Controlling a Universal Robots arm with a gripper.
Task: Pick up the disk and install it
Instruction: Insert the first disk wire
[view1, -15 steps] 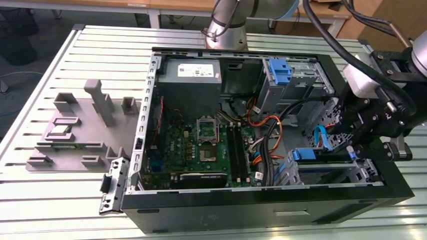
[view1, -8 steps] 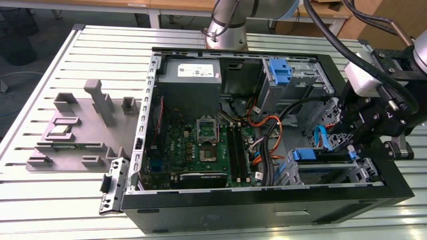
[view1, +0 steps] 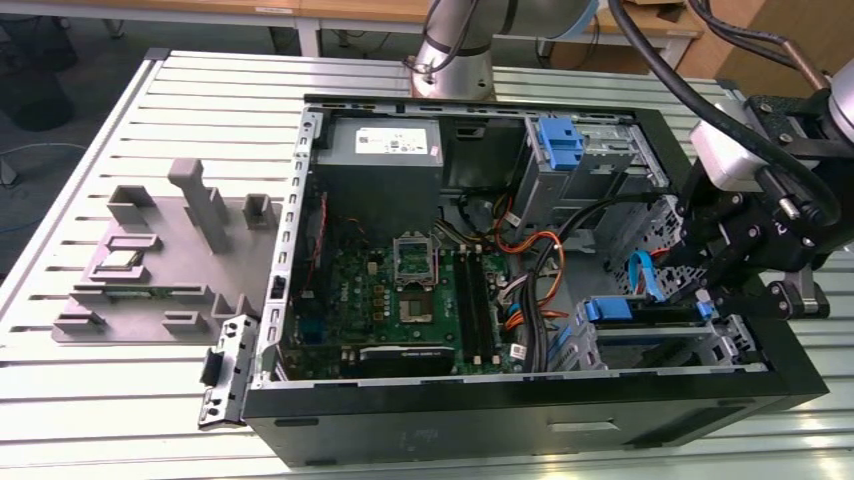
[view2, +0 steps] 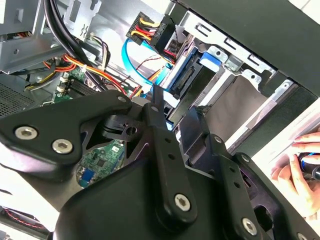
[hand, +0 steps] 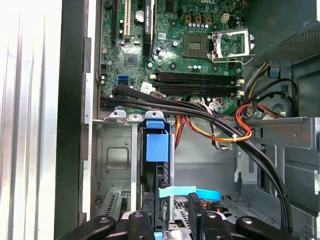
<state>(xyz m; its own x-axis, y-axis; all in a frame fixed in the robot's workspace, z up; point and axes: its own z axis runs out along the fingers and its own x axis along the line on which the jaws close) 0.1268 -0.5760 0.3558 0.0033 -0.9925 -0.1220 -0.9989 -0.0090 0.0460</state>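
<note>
First wrist view: disk (hand: 156, 160) on edge in bay (hand: 112, 165)

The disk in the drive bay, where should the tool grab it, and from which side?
Probably across the two broad faces of the disk, near its exposed edge by the blue carrier tab, coming in through the case's open side. It stands on edge in the drive bay, whose metal walls close off other approaches.
</note>
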